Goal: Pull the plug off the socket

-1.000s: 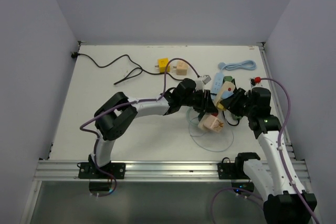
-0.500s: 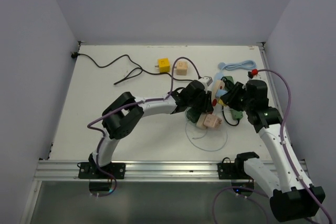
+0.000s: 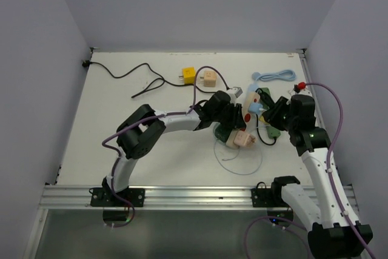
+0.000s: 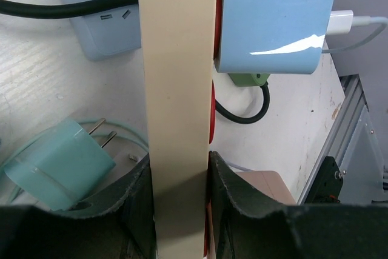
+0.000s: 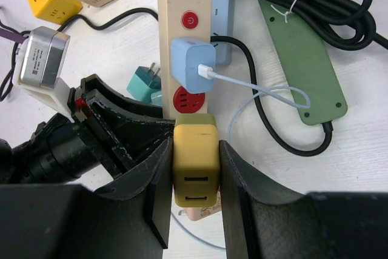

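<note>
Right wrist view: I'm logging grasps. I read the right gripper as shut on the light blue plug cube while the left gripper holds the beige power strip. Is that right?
One thing is off: the right wrist view shows the right gripper shut on the yellow plug cube; the light blue plug cube sits untouched. The left gripper does hold the beige power strip.

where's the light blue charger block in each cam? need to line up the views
top external: light blue charger right of centre, small.
left wrist: charger fills the top right.
right wrist: charger upper centre.
Shared landmark: the cream power strip it is plugged into.
</note>
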Action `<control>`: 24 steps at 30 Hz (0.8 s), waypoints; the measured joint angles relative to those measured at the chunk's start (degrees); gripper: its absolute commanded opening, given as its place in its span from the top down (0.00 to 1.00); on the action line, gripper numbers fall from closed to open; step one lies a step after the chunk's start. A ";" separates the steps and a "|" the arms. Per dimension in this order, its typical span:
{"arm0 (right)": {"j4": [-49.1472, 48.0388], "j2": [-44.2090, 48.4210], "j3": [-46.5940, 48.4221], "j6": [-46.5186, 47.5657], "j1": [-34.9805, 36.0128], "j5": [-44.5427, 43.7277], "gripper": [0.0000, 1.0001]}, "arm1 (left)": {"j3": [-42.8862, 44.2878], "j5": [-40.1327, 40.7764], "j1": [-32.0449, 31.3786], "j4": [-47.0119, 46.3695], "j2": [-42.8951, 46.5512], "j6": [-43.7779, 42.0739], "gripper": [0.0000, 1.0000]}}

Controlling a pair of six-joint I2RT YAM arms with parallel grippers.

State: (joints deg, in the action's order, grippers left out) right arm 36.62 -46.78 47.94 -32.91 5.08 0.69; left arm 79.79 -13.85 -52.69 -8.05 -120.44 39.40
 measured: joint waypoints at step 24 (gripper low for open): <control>-17.07 -7.82 -13.49 0.83 -0.28 4.90 0.94 | 0.68 -7.56 2.38 3.52 3.56 0.00 1.00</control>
State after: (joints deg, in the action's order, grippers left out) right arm 19.55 -54.61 34.46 -32.08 4.80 5.58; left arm 80.47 -21.41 -50.30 -4.54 -116.88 39.40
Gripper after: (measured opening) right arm 0.348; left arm 0.393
